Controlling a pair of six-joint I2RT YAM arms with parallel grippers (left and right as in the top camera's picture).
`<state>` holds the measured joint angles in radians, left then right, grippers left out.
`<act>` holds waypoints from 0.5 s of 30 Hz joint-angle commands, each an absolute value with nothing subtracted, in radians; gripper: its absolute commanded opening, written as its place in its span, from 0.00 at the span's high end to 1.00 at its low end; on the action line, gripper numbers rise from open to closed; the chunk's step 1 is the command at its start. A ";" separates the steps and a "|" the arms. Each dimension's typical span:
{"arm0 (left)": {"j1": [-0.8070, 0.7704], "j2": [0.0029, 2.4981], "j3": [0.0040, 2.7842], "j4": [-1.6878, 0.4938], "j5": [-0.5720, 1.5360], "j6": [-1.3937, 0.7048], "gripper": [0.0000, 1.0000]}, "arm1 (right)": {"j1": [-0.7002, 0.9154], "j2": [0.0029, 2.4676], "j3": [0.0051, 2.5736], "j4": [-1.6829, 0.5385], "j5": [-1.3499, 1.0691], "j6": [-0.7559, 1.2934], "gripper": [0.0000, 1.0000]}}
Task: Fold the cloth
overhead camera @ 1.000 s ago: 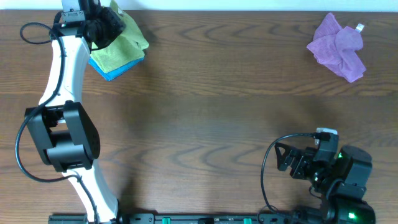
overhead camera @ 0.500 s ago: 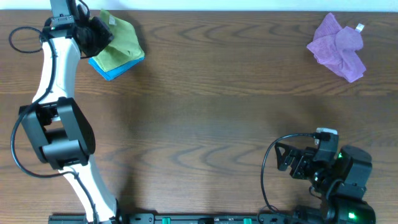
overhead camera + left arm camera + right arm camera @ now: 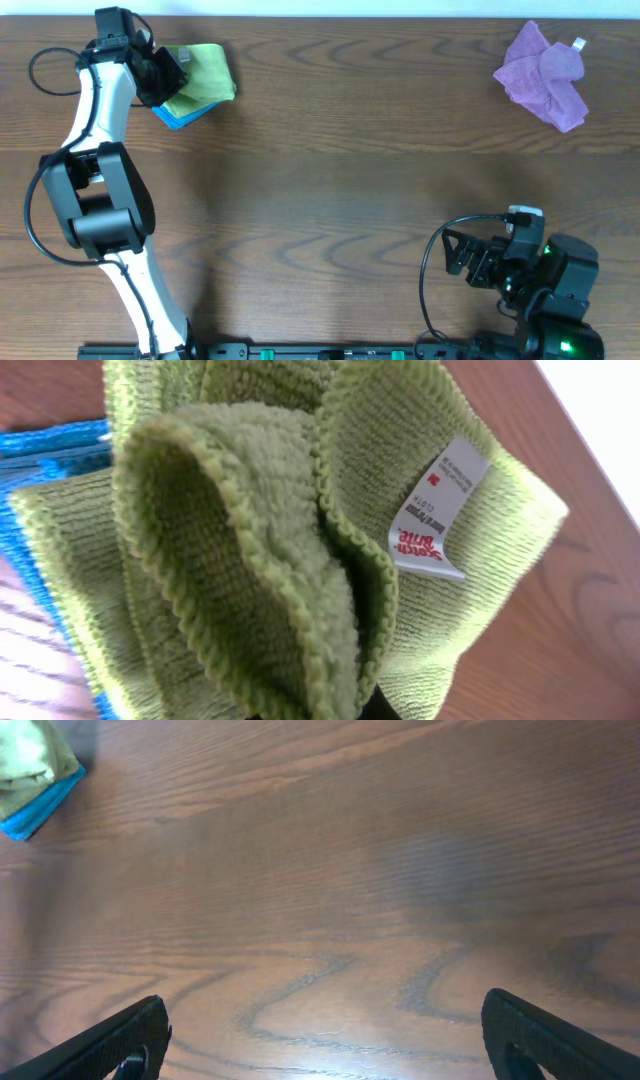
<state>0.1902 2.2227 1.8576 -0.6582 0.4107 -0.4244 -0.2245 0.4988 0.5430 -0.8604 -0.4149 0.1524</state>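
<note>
Left gripper (image 3: 160, 72) pinches bunched green cloth (image 3: 205, 82) atop blue cloth (image 3: 180, 116), far-left corner | right gripper (image 3: 320, 1030) spread wide, holding nothing | purple cloth (image 3: 545, 72) crumpled far right

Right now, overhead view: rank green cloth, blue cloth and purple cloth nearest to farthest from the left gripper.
1. green cloth: right at the left gripper, far-left corner.
2. blue cloth: under the green one, edge peeking out.
3. purple cloth: far-right corner, opposite side.

Overhead camera looks straight down on the worktop (image 3: 330, 170). Left wrist camera sits close up on the green cloth (image 3: 250, 540); right wrist camera sights it from afar. All three share it.
</note>
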 commanded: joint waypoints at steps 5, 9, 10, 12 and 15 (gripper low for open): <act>0.226 2.226 1.868 -0.690 0.384 -0.336 0.76 | -0.231 0.491 0.542 -0.861 -0.422 0.164 0.01; 0.247 2.226 1.868 -0.692 0.384 -0.335 0.60 | -0.231 0.491 0.542 -0.861 -0.422 0.164 0.01; 0.251 2.226 1.868 -0.692 0.384 -0.335 0.59 | -0.231 0.491 0.542 -0.861 -0.422 0.164 0.01; 0.264 2.226 1.868 -0.692 0.385 -0.335 0.54 | -0.231 0.491 0.542 -0.861 -0.422 0.164 0.01; 0.285 2.225 1.868 -0.699 0.385 -0.336 0.51 | -0.231 0.491 0.542 -0.861 -0.422 0.164 0.01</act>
